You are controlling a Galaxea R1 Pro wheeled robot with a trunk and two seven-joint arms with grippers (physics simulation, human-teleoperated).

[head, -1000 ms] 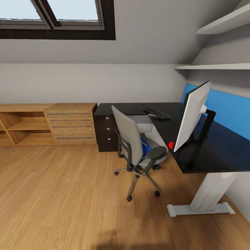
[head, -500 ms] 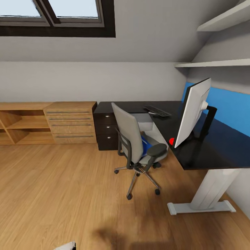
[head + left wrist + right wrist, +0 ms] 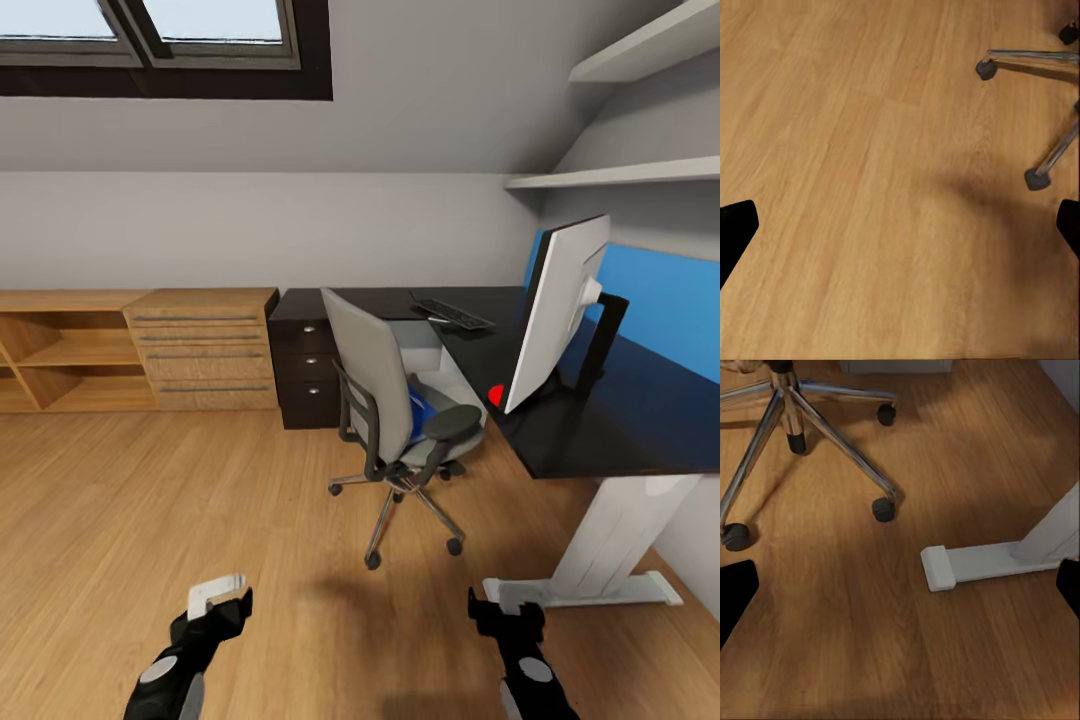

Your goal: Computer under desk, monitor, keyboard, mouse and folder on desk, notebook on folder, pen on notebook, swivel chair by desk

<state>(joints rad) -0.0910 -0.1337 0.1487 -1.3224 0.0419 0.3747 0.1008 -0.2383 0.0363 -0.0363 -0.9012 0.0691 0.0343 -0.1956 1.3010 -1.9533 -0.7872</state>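
On the chair (image 3: 395, 400) seat just beside the counter (image 3: 600, 410) lies the blue folder (image 3: 422, 418), thin, stiff, likely slippery, best pinched at an exposed edge, while both pincers, left (image 3: 218, 603) and right (image 3: 508, 612), hang apart, empty.

Desk (image 3: 600, 420): black. Chair (image 3: 375, 385) beside it: grey; folder (image 3: 422, 418) on seat: blue. Floor (image 3: 150, 520): light wood.

head view facing desk (image 3: 560, 400), wrist views downward, sharing swivel chair (image 3: 395, 420)
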